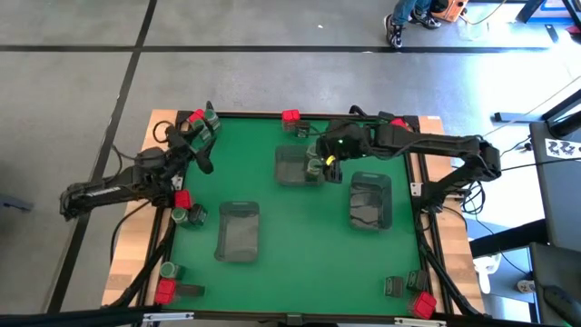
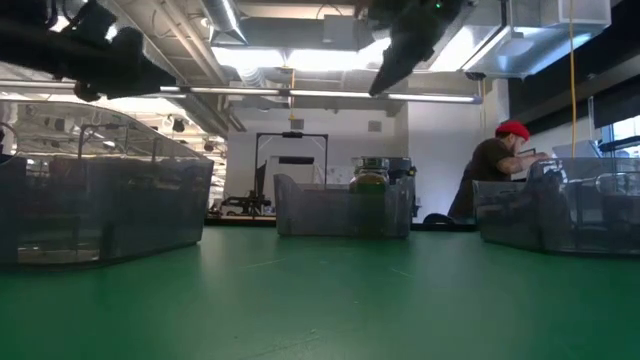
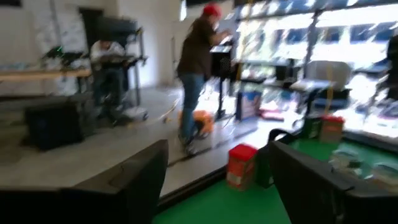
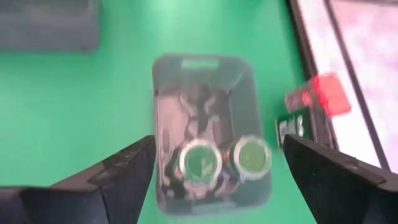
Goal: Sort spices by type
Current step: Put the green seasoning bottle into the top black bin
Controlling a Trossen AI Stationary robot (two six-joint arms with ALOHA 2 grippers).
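A clear grey tray (image 4: pixel 205 81) on the green table holds two round grey-green jars (image 4: pixel 198 160) (image 4: pixel 250 155), standing upright at its right end. My right gripper (image 4: pixel 217 152) hangs open above them, slanting down and touching nothing; in the high view it is over the far middle tray (image 1: pixel 292 173). My left gripper (image 1: pixel 200 145) is open and level near the far left corner, holding nothing. Ahead of it, a red box (image 3: pixel 241 165) and a dark tin (image 3: pixel 264 168) stand at the far edge.
Two more trays (image 1: pixel 370 200) (image 1: pixel 239 230) stand on the table. Groups of red boxes, jars and tins sit at the left edge (image 1: pixel 182 198), near left corner (image 1: pixel 165 291), near right corner (image 1: pixel 424 306) and far right corner (image 1: pixel 397 123). A person (image 3: pixel 199 62) stands beyond the table.
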